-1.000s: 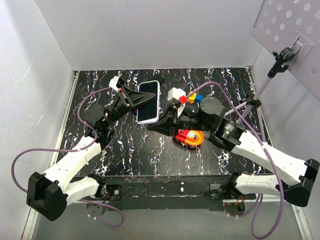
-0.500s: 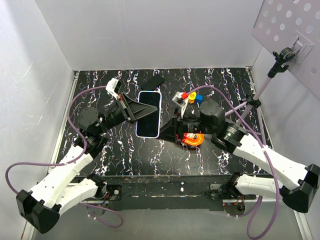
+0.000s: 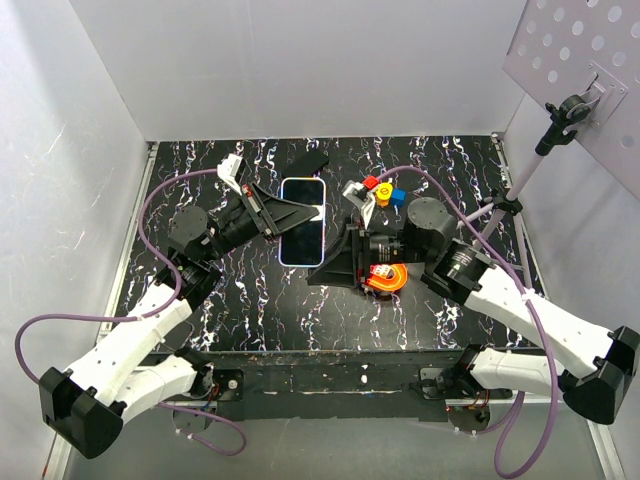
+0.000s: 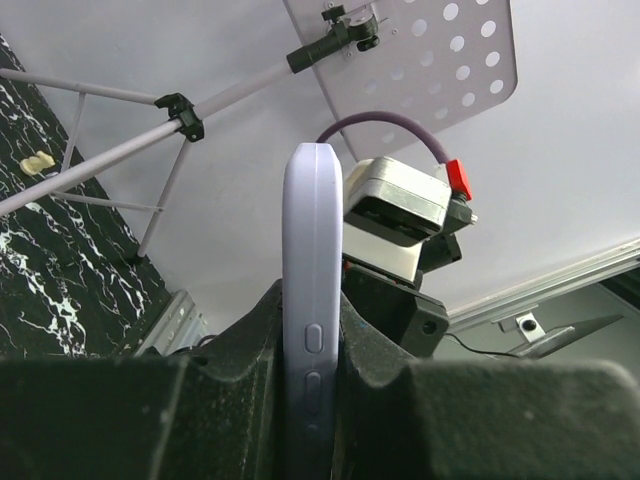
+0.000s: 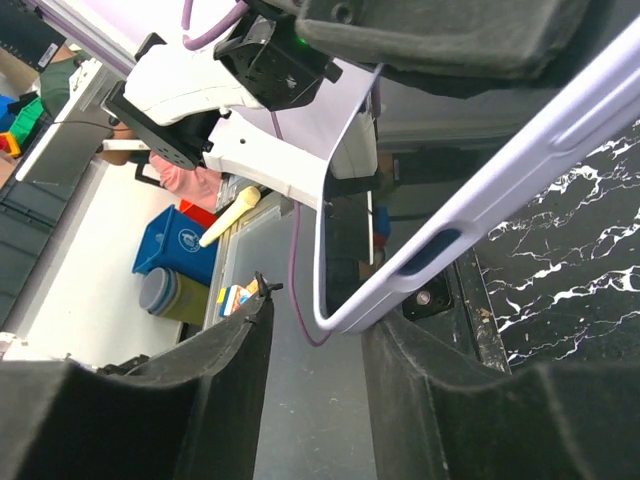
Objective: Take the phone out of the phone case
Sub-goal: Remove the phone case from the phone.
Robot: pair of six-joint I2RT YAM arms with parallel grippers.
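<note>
The phone (image 3: 302,222), dark screen up, sits in its lavender phone case (image 3: 281,222) and is held in the air above the marbled table. My left gripper (image 3: 300,212) is shut on the case from the left. In the left wrist view its pads clamp the case's edge (image 4: 313,300), the one with the side buttons. My right gripper (image 3: 322,270) stands open at the phone's near right corner. In the right wrist view the case's corner (image 5: 345,312) lies between the fingers, against the right-hand finger (image 5: 420,370), with a gap to the other finger.
An orange-and-red object (image 3: 381,278) lies on the table under my right arm. A small blue block (image 3: 398,197) and a flat black item (image 3: 310,160) sit further back. A tripod stand (image 3: 505,205) with a perforated panel (image 3: 570,60) rises at the right.
My right gripper has let go of the phone's right edge, opened, and dropped back toward its near corner. The left gripper has kept its hold and shifted the phone slightly, uncovering the black item behind.
</note>
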